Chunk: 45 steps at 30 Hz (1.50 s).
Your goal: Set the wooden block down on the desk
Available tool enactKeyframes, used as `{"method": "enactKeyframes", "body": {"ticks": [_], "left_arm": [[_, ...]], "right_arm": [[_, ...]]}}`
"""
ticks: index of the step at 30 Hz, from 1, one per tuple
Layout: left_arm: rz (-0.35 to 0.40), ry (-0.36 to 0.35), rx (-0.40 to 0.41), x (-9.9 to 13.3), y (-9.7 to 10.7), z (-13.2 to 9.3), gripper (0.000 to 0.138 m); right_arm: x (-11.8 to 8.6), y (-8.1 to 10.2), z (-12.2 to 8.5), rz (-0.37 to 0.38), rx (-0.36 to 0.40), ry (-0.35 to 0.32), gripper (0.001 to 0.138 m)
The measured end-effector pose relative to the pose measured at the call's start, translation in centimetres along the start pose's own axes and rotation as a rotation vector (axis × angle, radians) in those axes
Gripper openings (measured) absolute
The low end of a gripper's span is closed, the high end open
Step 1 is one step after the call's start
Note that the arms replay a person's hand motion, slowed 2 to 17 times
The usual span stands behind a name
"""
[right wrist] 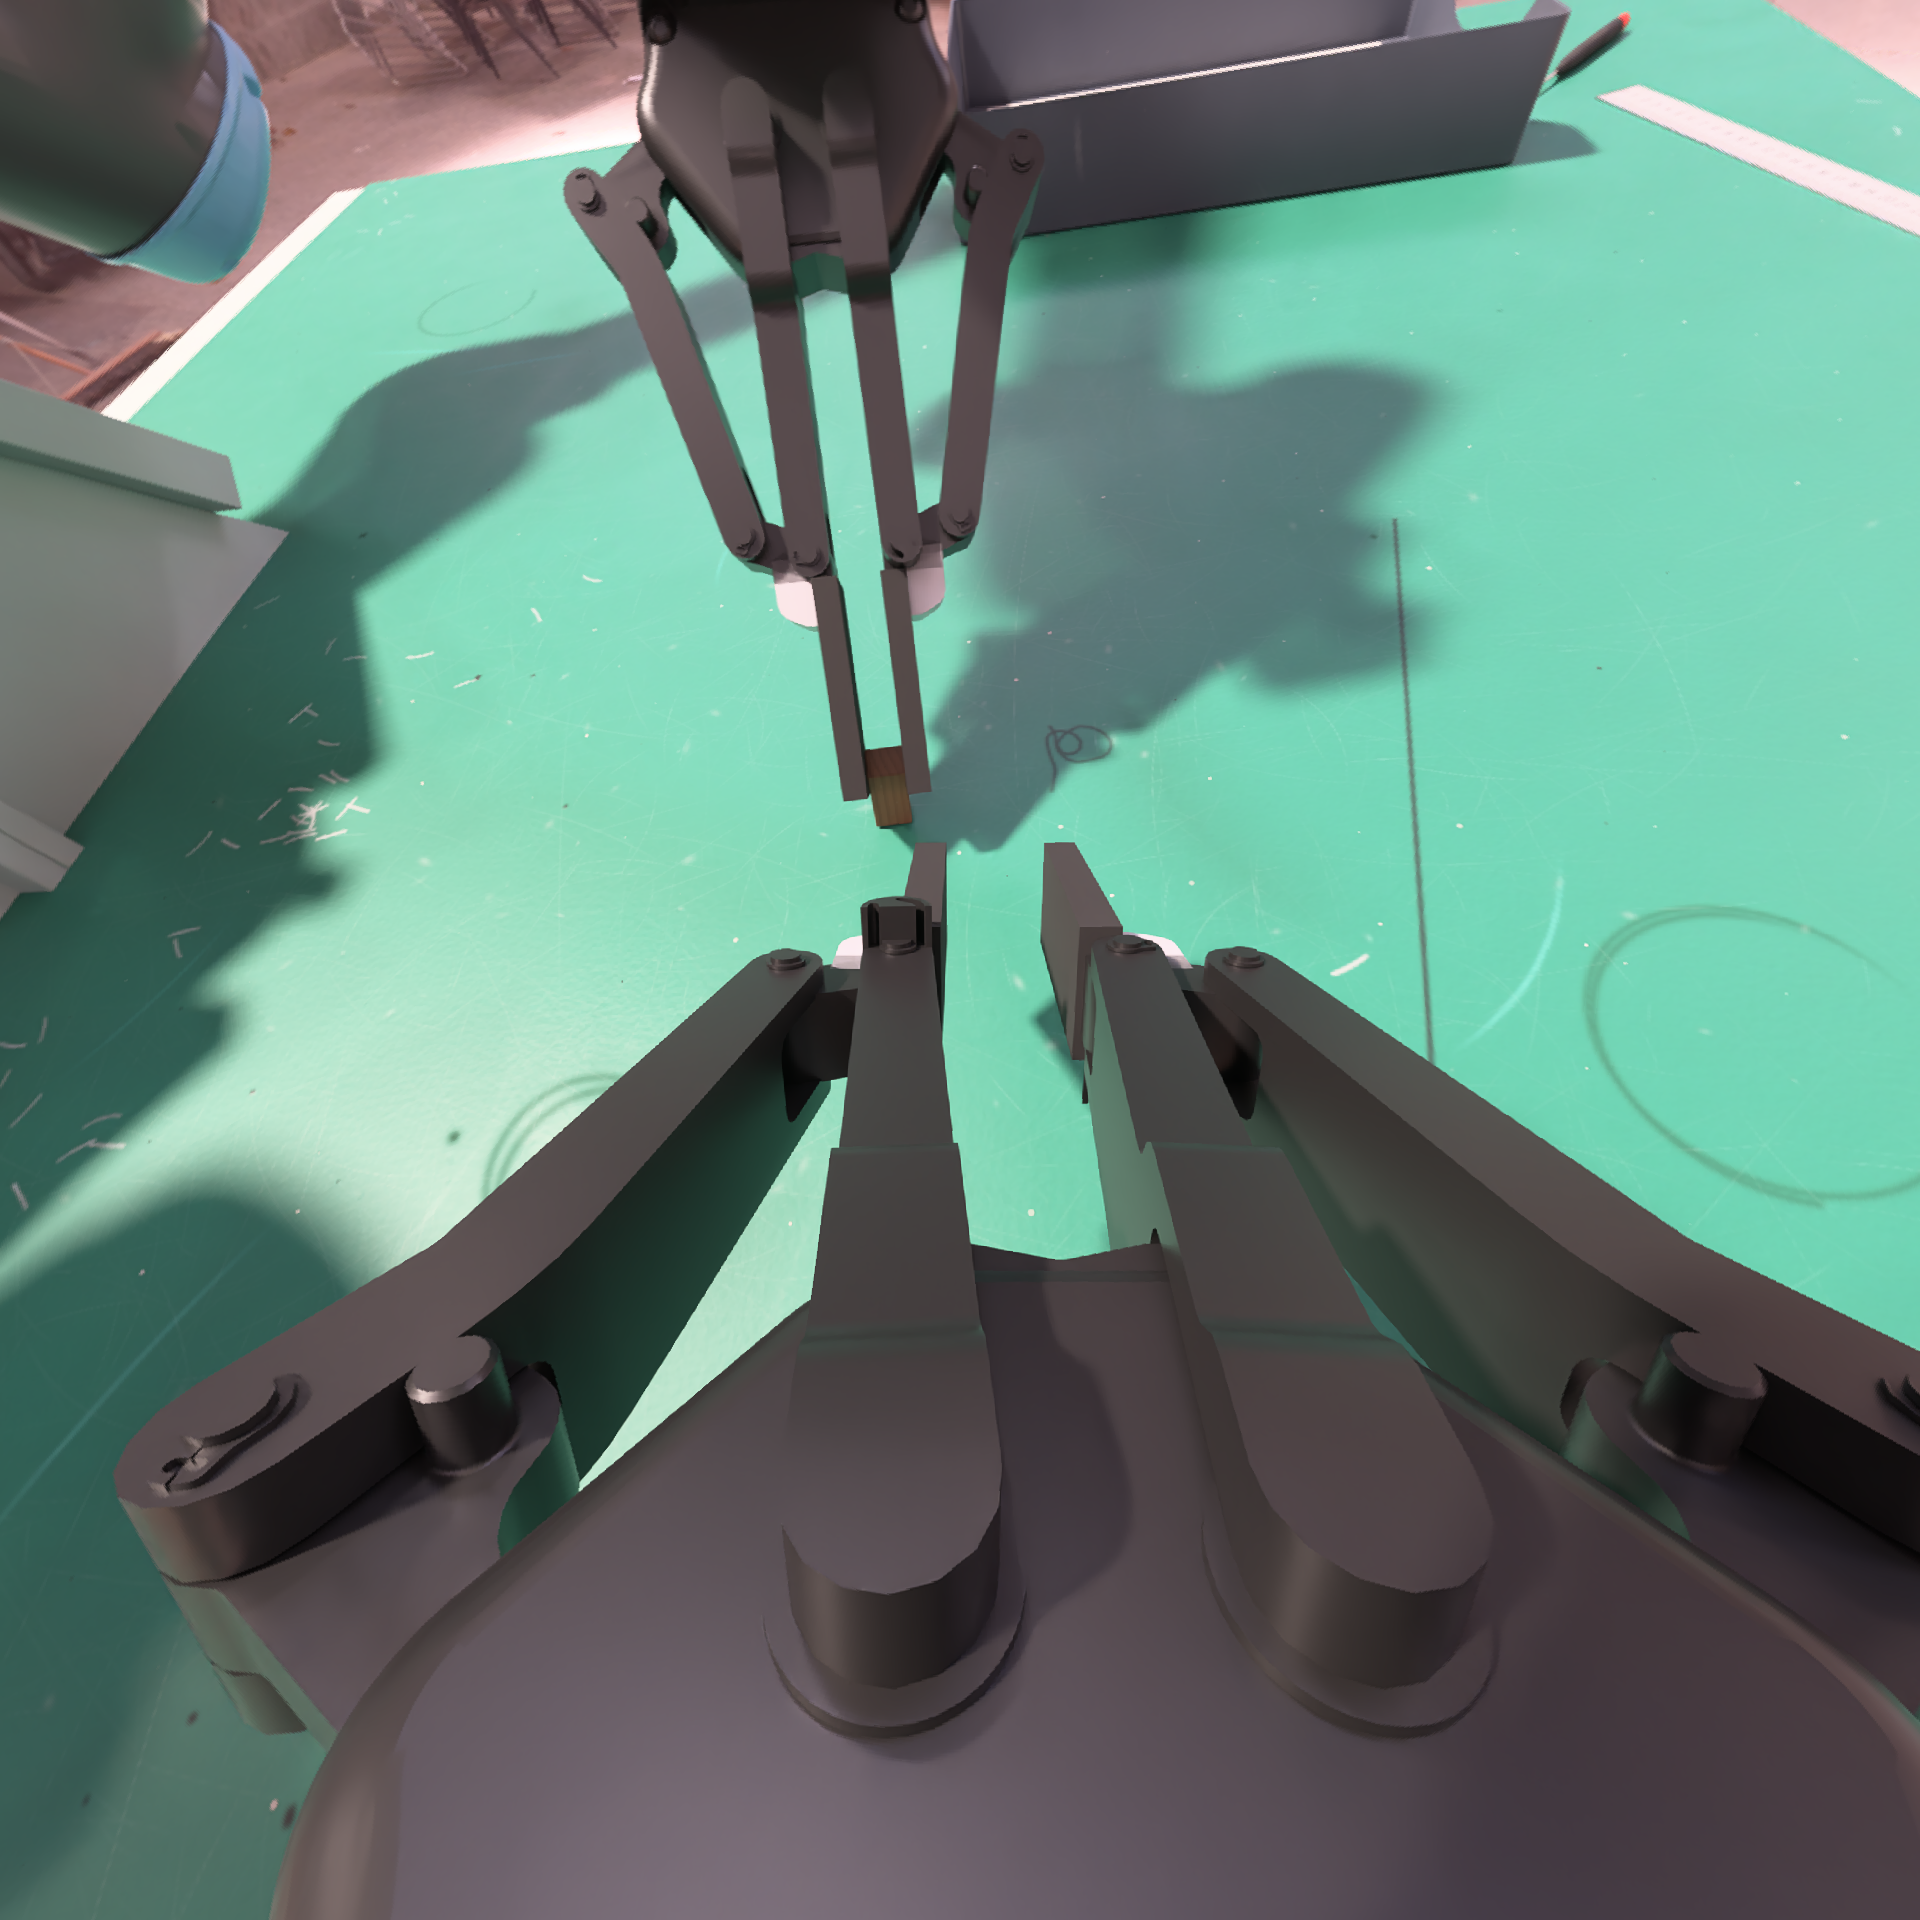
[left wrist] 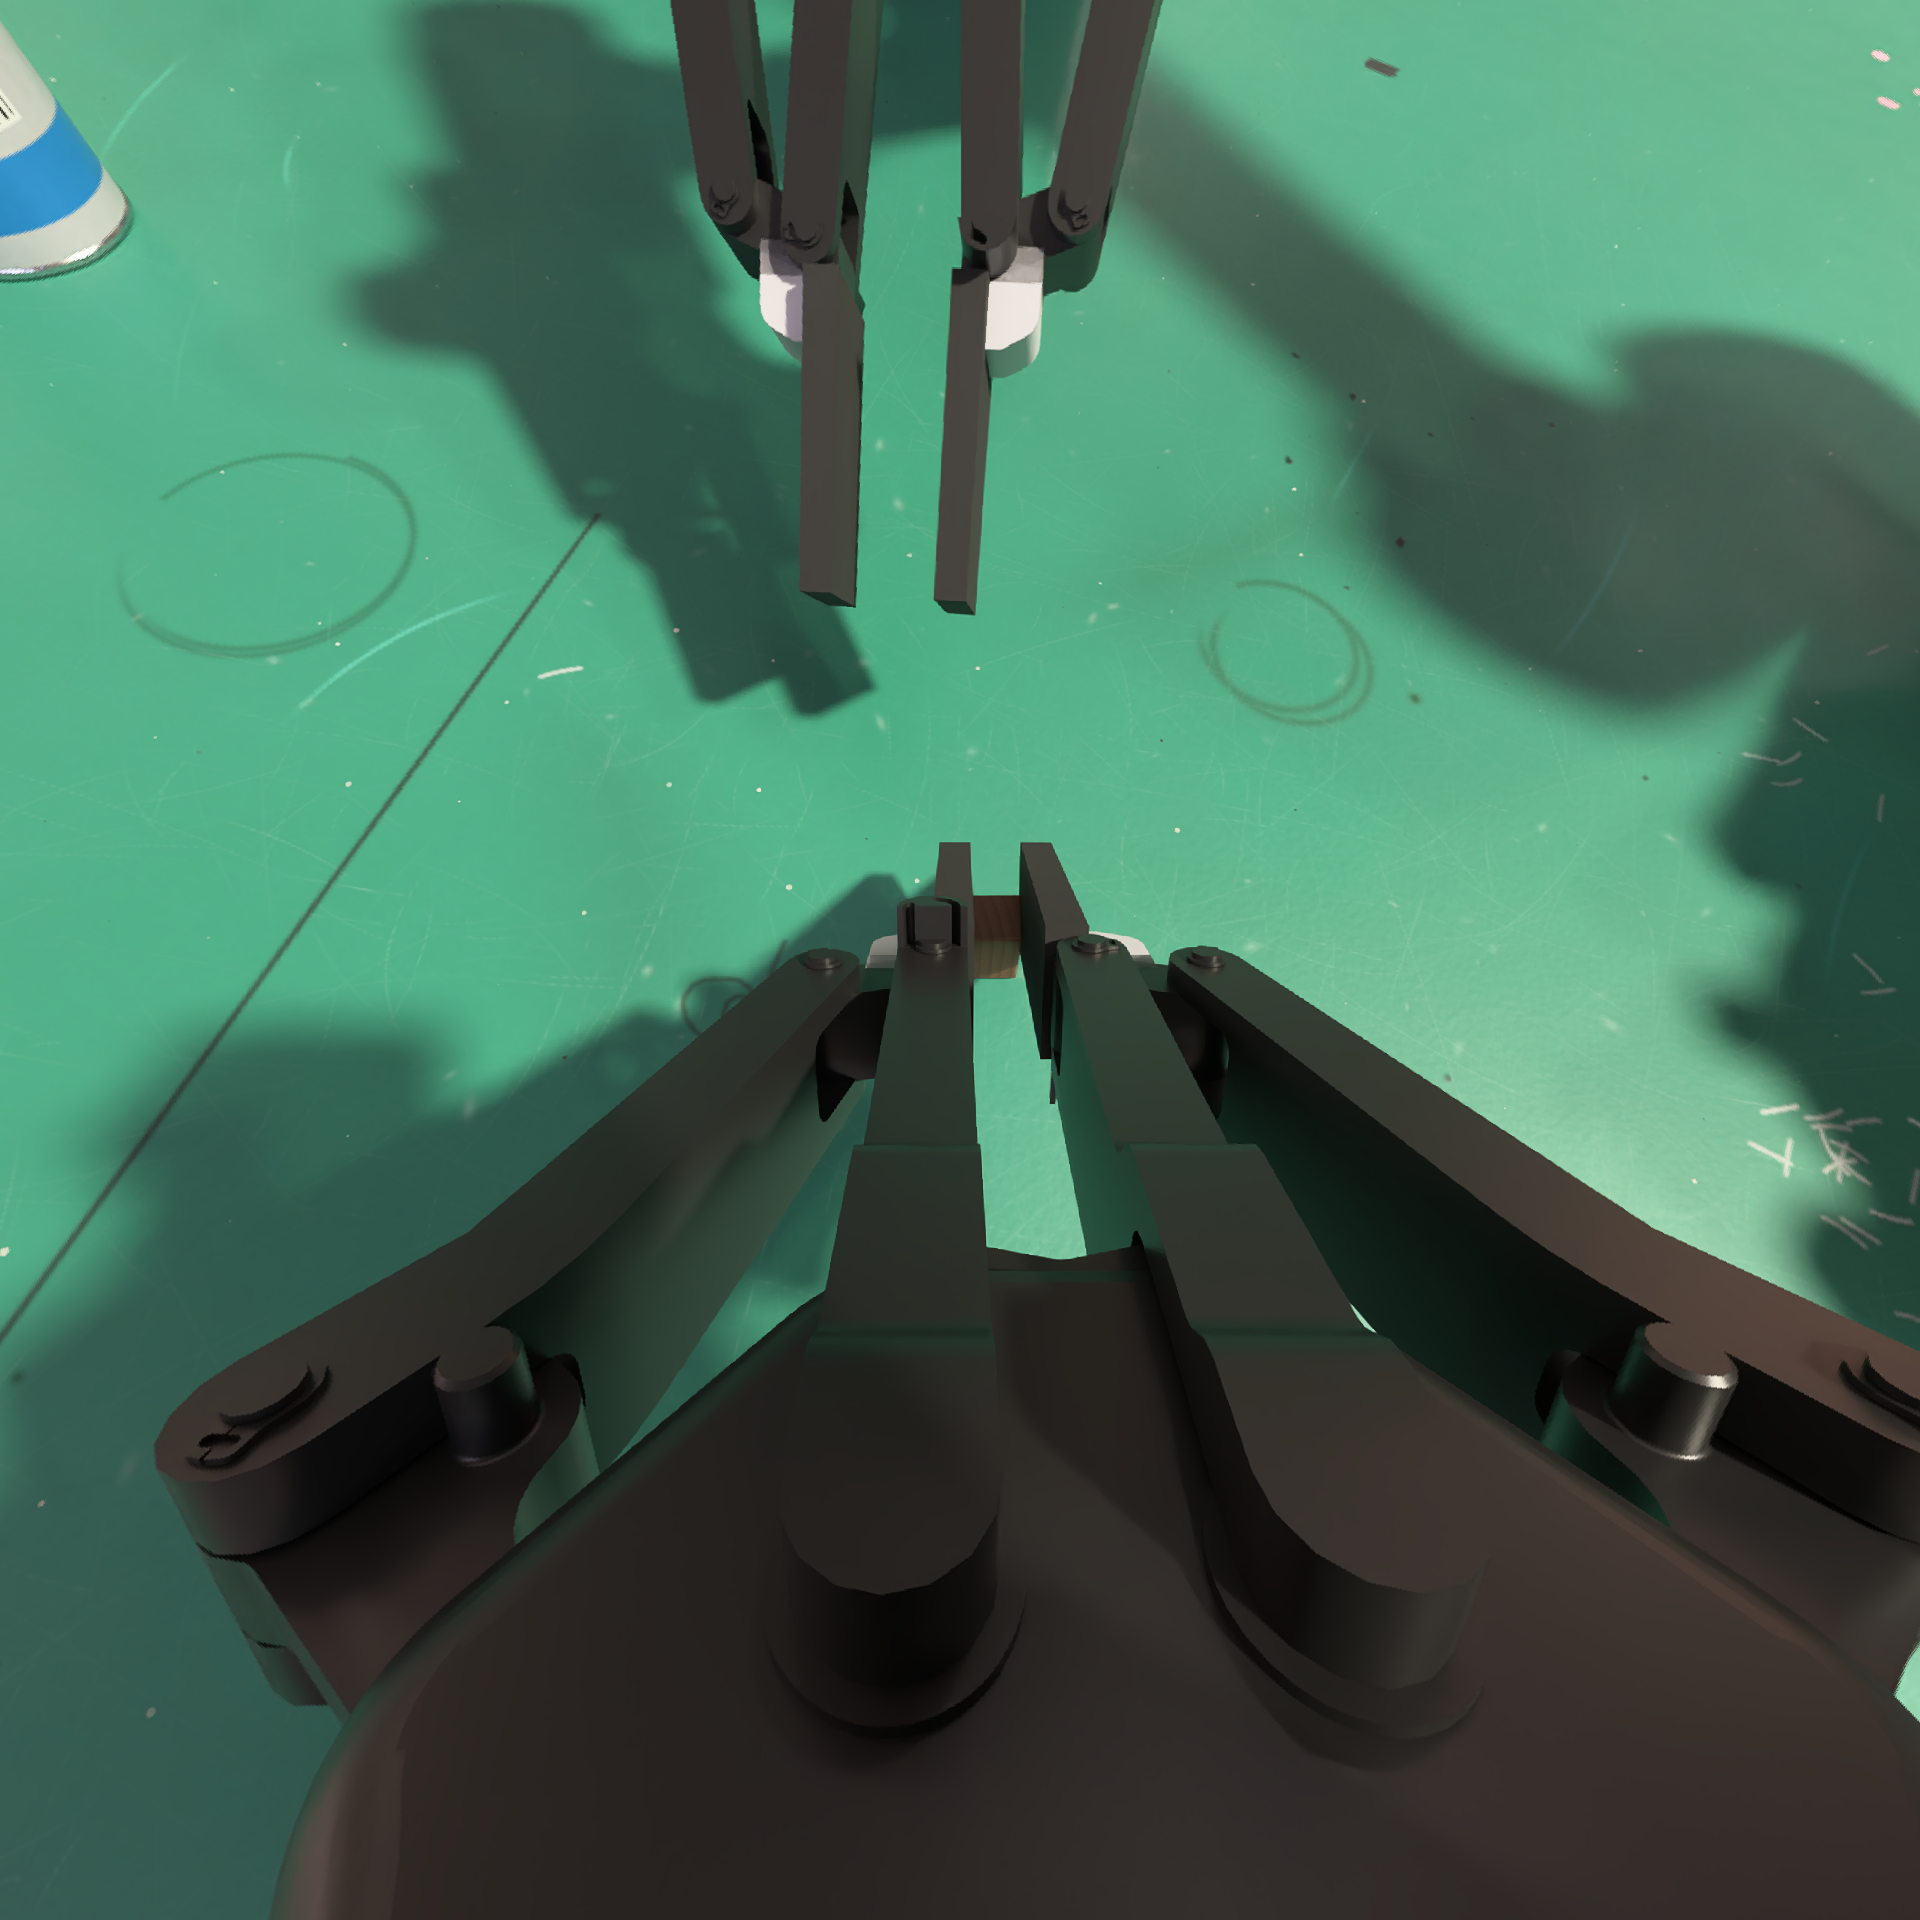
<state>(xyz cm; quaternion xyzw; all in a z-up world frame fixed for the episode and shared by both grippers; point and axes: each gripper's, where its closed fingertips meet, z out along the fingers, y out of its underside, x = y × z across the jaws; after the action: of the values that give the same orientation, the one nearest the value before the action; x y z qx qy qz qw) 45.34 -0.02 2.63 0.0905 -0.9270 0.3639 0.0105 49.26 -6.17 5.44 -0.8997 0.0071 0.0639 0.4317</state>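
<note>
My left gripper (left wrist: 995, 862) is shut on a small wooden block (left wrist: 994, 935), which sits between its fingertips, just above or at the green desk mat (left wrist: 520, 831). In the right wrist view the block (right wrist: 888, 795) pokes out below the left gripper's (right wrist: 883, 792) tips, close to the mat; I cannot tell if it touches. My right gripper (right wrist: 992, 862) is slightly open and empty, facing the left one a short way off. It also shows in the left wrist view (left wrist: 891, 603), with nothing between its fingers.
A blue and white can (left wrist: 52, 177) stands at the far left. A grey open box (right wrist: 1247, 125) stands behind the left gripper. A pale box (right wrist: 104, 623) is on the left, a ruler (right wrist: 1766, 156) at the far right. The mat's edge (right wrist: 239, 301) runs past the left arm.
</note>
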Motion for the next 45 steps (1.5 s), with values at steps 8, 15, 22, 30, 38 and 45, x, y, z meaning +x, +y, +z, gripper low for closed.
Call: {"method": "enactKeyframes", "body": {"ticks": [8,15,22,30,38,45], "left_arm": [[-0.002,0.000,0.000,0.0,0.0,0.0,0.013],[0.000,-0.001,0.000,0.0,0.0,0.0,0.013],[0.002,-0.001,0.000,0.0,0.0,0.0,0.013],[0.003,0.006,0.000,0.1,0.0,0.0,0.013],[0.011,0.019,-0.002,0.4,0.0,0.0,0.013],[0.026,0.020,-0.006,0.6,0.0,0.1,0.016]], "right_arm": [[-0.6,0.3,-0.1,-0.053,-0.021,-0.008,0.026],[-0.9,0.6,-0.2,-0.083,-0.043,-0.003,0.026],[-1.1,0.7,-0.2,-0.110,-0.054,0.008,0.028],[-1.2,0.6,-0.2,-0.132,-0.053,0.025,0.029],[-1.1,0.5,-0.2,-0.138,-0.047,0.038,0.029],[-1.0,0.4,-0.2,-0.137,-0.042,0.049,0.029]]}}
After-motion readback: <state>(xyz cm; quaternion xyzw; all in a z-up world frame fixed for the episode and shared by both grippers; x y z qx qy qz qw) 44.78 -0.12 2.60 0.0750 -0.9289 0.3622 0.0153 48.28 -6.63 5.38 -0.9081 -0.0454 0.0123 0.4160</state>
